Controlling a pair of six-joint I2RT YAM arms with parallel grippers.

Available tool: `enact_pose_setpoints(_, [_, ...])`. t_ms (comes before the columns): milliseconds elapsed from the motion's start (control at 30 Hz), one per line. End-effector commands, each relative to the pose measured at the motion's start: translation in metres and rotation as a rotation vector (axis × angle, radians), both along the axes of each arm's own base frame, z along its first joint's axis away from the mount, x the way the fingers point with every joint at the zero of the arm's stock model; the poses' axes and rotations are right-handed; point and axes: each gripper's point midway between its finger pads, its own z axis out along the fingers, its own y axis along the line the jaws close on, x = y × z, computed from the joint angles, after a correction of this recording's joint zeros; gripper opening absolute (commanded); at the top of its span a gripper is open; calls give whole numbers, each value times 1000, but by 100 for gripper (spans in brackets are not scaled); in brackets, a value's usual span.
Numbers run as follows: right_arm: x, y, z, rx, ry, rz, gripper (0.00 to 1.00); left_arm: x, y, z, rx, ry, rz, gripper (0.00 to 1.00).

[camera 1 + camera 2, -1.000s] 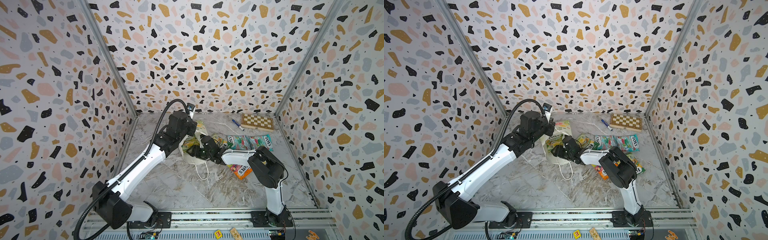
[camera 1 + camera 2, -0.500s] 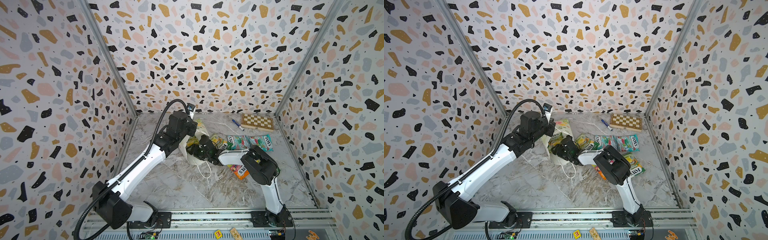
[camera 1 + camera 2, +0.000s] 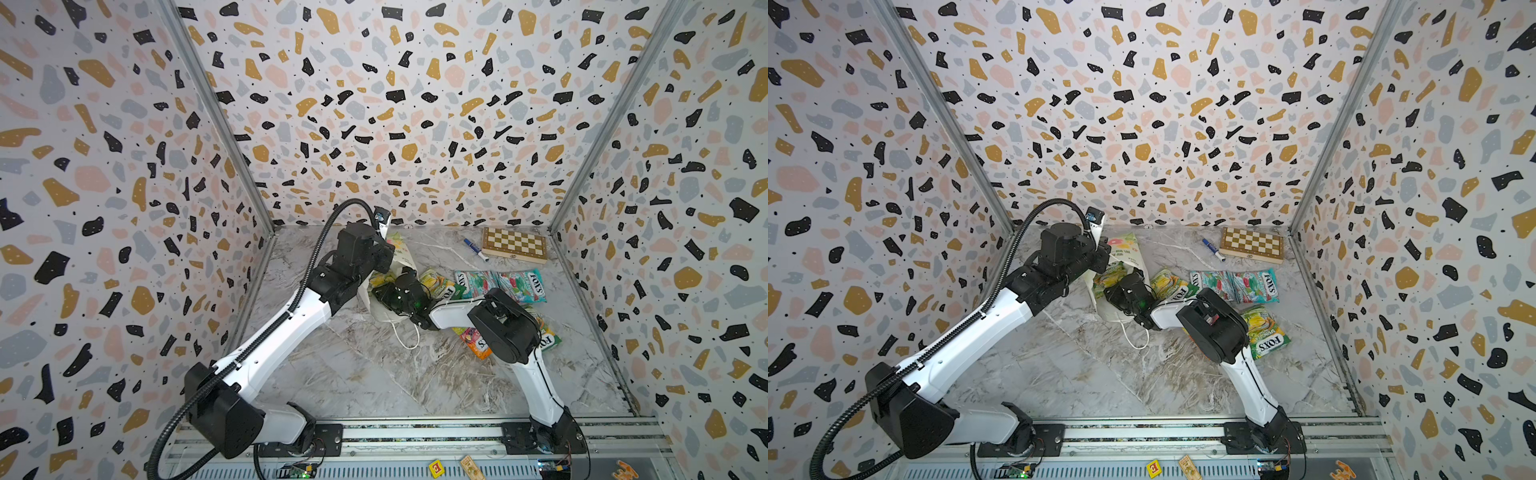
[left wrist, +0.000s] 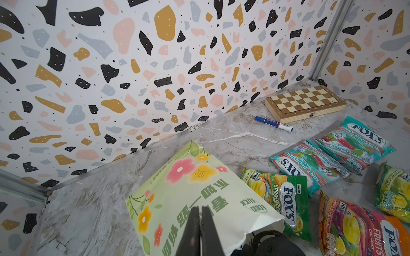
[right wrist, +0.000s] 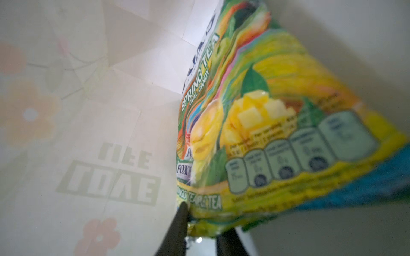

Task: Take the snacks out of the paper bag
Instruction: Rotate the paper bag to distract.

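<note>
Left wrist: five pouches beside one bag.

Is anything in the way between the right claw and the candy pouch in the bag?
No. The right gripper is inside the bag, and its jaws pinch the edge of the pouch. Nothing visible sits between them.
</note>
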Motion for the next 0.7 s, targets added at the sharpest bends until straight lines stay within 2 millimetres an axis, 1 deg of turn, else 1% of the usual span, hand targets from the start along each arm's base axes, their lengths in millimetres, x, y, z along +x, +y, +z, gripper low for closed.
enact_pose_setpoints(0, [6, 5, 34, 50, -72, 17, 4, 2, 7, 20, -26, -65, 27, 0])
enact_pose_setpoints(33, [5, 4, 35, 40, -77, 22, 0, 2, 7, 19, -26, -65, 29, 0])
enact_pose_setpoints(233, [-2, -5, 52, -18, -140, 41, 0, 6, 14, 18, -24, -67, 72, 0])
enact_pose_setpoints(400, [-14, -15, 65, -69, -190, 72, 0, 10, 18, 17, -25, -66, 106, 0])
enact_pose_setpoints(533, [-23, -22, 79, -103, -243, 95, 0, 12, 21, 14, -21, -64, 127, 0])
enact_pose_setpoints(667, [-30, -31, 91, -140, -285, 114, 0, 14, 27, 14, -20, -68, 169, 0])
